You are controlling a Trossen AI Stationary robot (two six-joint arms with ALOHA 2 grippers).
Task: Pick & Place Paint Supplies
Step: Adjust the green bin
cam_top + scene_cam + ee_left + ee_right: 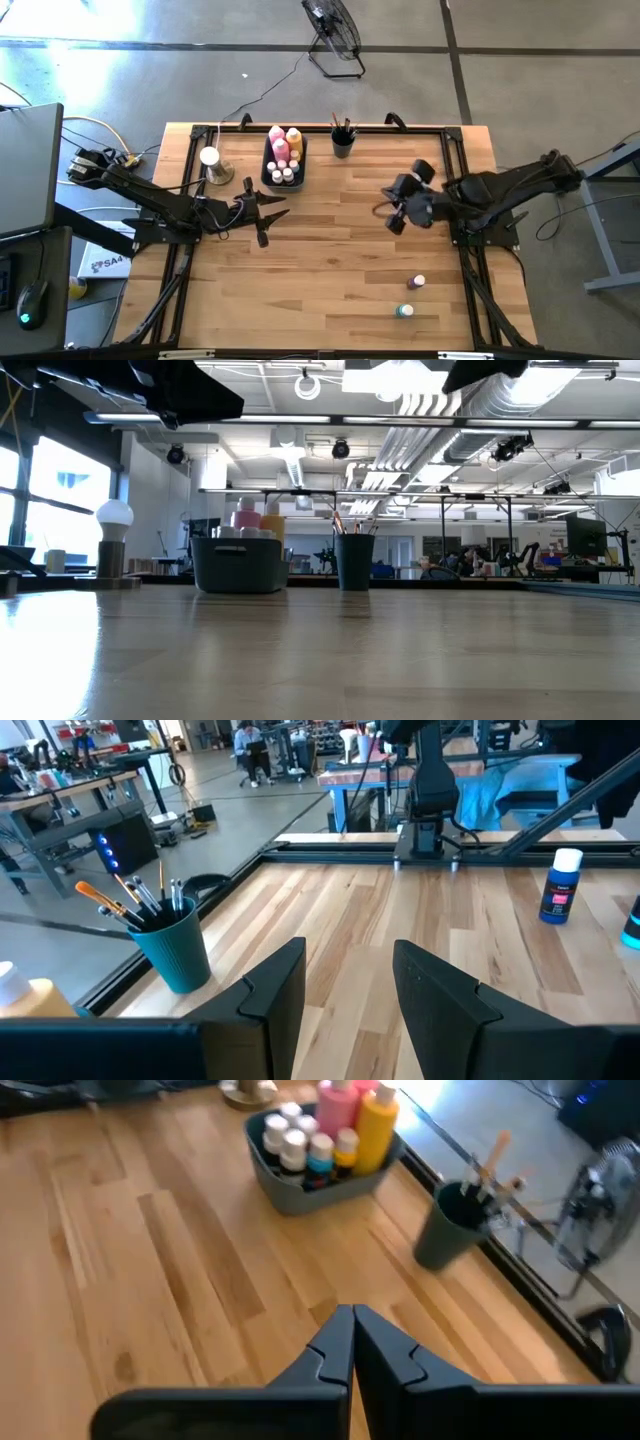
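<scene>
R gripper clenched, empty; bottle bin well ahead. L gripper apart, seemingly empty.

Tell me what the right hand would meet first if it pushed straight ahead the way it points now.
Probably the grey bin of paint bottles, across bare table from the shut right hand; the dark brush cup sits off to one side. Depth is hard to judge.

You are looking at a white knob standing on its round tan base beyond the left gripper, a dark bin sitting near it, a dark cup sitting beyond the right gripper, and a floor fan standing past the wooden table.
</scene>
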